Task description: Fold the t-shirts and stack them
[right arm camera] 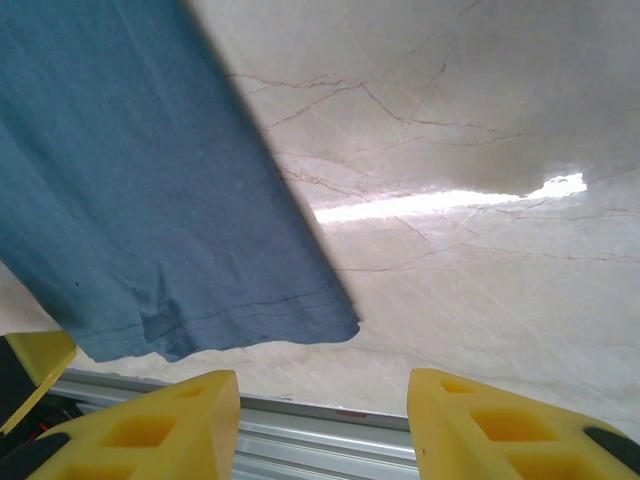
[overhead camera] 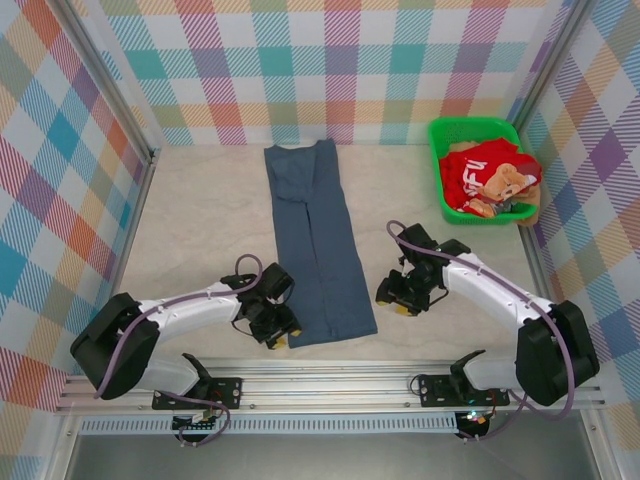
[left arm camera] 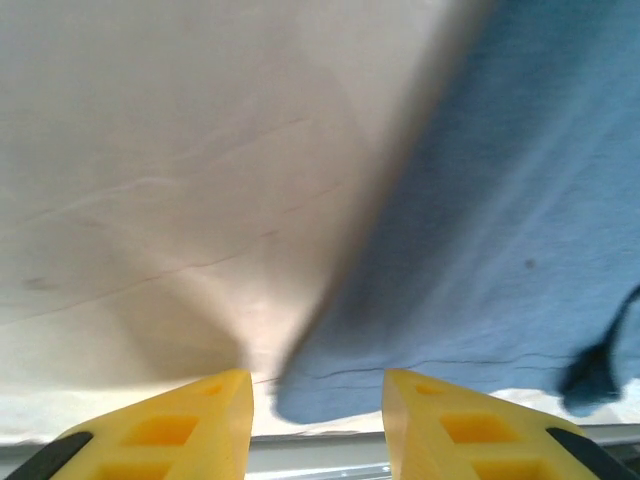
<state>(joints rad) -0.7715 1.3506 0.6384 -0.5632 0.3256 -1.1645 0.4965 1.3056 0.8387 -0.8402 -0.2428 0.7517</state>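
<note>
A slate-blue t-shirt (overhead camera: 318, 245) lies folded lengthwise as a long strip down the middle of the table. My left gripper (overhead camera: 281, 333) sits low at its near left corner. In the left wrist view that corner (left arm camera: 310, 395) lies between the open yellow fingers (left arm camera: 318, 385), untouched by either. My right gripper (overhead camera: 397, 300) hovers just right of the near right corner. It is open (right arm camera: 325, 385) over bare table, with the shirt's hem corner (right arm camera: 335, 325) ahead and to the left. A red t-shirt (overhead camera: 480, 175) with white lettering lies crumpled in the basket.
The green plastic basket (overhead camera: 437, 140) stands at the back right against the checked wall, with other printed cloth under the red shirt. A metal rail (right arm camera: 330, 415) runs along the table's near edge just below both grippers. Checked walls close in the left, back and right.
</note>
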